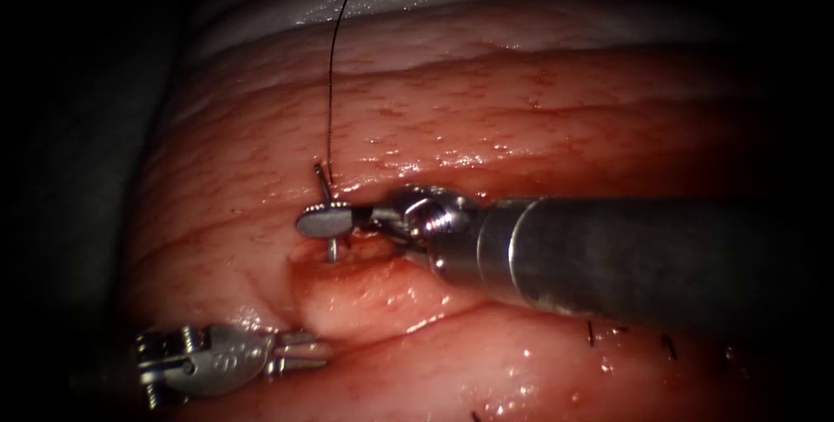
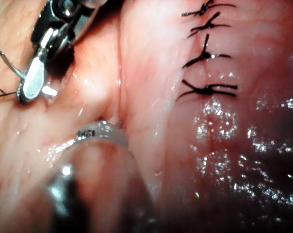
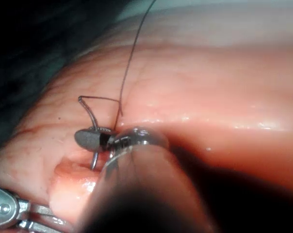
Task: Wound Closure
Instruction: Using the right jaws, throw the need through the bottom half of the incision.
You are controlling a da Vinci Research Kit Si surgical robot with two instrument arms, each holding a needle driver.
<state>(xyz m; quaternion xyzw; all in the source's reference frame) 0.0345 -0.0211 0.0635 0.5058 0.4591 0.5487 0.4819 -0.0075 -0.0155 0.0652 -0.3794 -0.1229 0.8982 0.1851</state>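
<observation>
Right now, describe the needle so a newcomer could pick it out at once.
Follow the right tool's thick grey shaft leftward to its jaws over the tissue, shut across the needle. This thin curved steel wire is held near its middle, one end dipping at the cut. Unlike the black thread trailing from it, it is stiff and shiny.

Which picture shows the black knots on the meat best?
The left wrist view: four tied stitches sit in a row on the tissue, seen close. The endoscope view shows just short dark thread ends near the right hand's shaft.
</observation>
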